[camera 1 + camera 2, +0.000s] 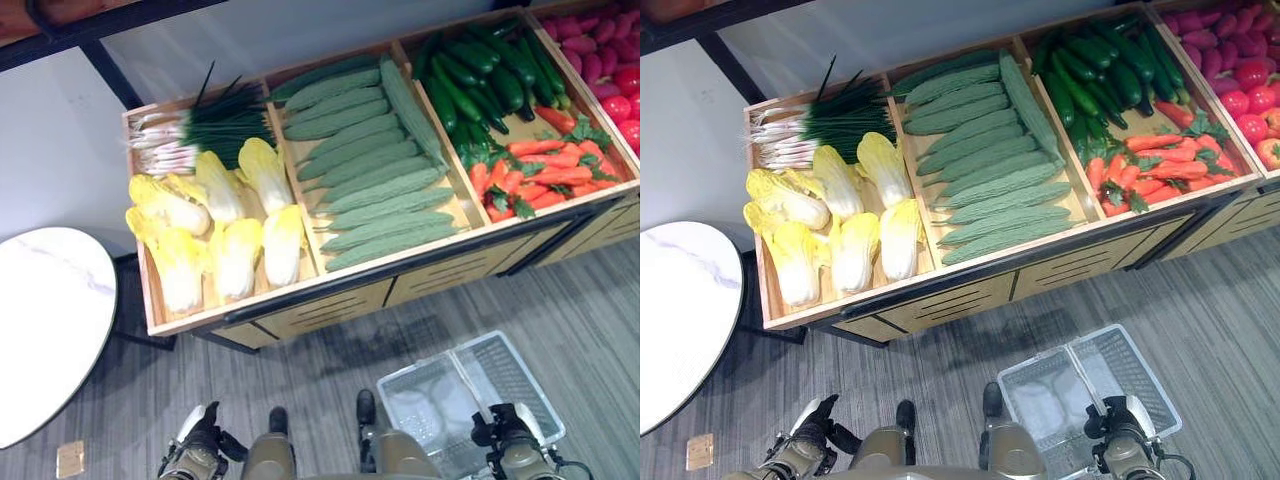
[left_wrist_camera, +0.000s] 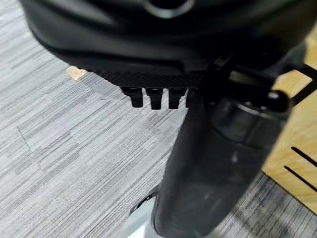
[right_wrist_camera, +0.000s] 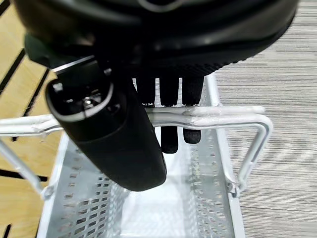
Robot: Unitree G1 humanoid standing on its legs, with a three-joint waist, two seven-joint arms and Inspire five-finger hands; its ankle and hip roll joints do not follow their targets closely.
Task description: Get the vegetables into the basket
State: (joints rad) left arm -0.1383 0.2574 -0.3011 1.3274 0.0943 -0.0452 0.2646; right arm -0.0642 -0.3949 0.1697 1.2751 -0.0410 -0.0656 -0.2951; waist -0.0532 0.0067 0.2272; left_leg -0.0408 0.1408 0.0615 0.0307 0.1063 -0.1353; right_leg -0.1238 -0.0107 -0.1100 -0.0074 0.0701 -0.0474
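Start step: right hand (image 3: 163, 94) curled round white basket (image 1: 500, 365) handle; left hand (image 2: 153, 96) open, empty. Next: reach far to bitter gourds (image 1: 375, 165).

The display stand (image 1: 330, 300) is pale wood with a black front rail and dark slots in its panels. In it lie yellow-and-white cabbages (image 1: 215, 235), dark green scallions (image 1: 215, 125) with white-pink ends, dull green bumpy gourds (image 1: 365, 170), dark green cucumbers (image 1: 485, 75), orange carrots (image 1: 545, 170) with green tops, magenta sweet potatoes (image 1: 590, 45) and red tomatoes (image 1: 625, 95). The basket (image 3: 213, 119) is white perforated plastic. The floor (image 1: 560, 300) is grey with fine stripes. The round bench (image 1: 45, 320) is white, faintly marbled. The right hand (image 3: 168, 94) is black.
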